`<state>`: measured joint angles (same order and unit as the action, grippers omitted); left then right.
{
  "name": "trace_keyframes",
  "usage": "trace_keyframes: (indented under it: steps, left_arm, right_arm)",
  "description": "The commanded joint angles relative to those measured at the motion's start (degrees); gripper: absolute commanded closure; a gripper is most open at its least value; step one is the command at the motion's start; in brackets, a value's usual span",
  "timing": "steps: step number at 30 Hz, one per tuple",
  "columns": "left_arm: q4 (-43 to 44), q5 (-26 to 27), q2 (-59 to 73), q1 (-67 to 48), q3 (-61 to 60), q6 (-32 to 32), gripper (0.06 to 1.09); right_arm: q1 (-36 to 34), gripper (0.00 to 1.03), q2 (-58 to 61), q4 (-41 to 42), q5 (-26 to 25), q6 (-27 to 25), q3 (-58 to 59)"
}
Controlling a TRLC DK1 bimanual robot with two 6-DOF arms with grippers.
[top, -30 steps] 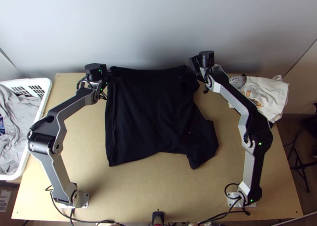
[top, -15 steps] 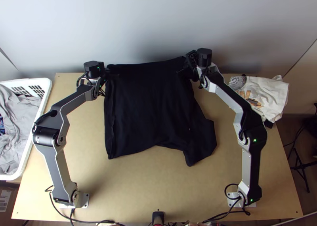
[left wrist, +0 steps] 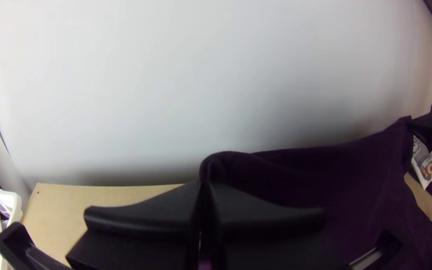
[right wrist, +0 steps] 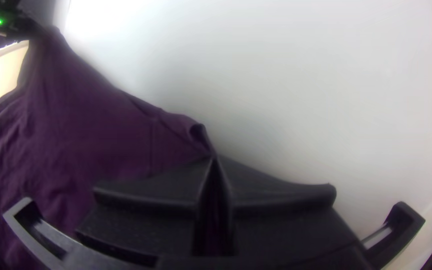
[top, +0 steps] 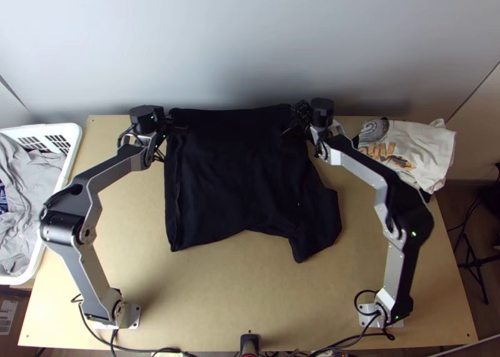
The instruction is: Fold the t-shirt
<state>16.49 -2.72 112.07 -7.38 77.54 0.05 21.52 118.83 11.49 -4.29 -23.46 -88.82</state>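
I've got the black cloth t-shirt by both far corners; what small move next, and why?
I'd probably ease the flat-fingered black left hand and matching right hand together toward the near side, starting to fold the far edge over. Each is shut on a far corner of the black cloth t-shirt, whose body lies spread nearer.

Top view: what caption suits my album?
Two robot arms grip the far corners of a black T-shirt at a wooden table.
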Motion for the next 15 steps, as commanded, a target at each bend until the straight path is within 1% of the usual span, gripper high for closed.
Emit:
trace_keyframes:
  steps: [1,8,15]
  left_arm:
    - [1.2,1.1,-4.6,0.5,-7.1,0.5,1.05]
    - [2.1,2.4,-10.7,-0.4,-14.8,-0.6,1.05]
    - [2.2,3.0,-15.2,-0.9,-21.4,-0.5,1.05]
  right_arm:
    - [1.2,1.0,-7.6,1.3,0.0,-0.4,9.9]
    - [3.4,1.0,-16.5,-1.9,0.0,1.4,18.8]
    - [5.9,1.0,-21.4,-3.4,0.0,2.6,27.0]
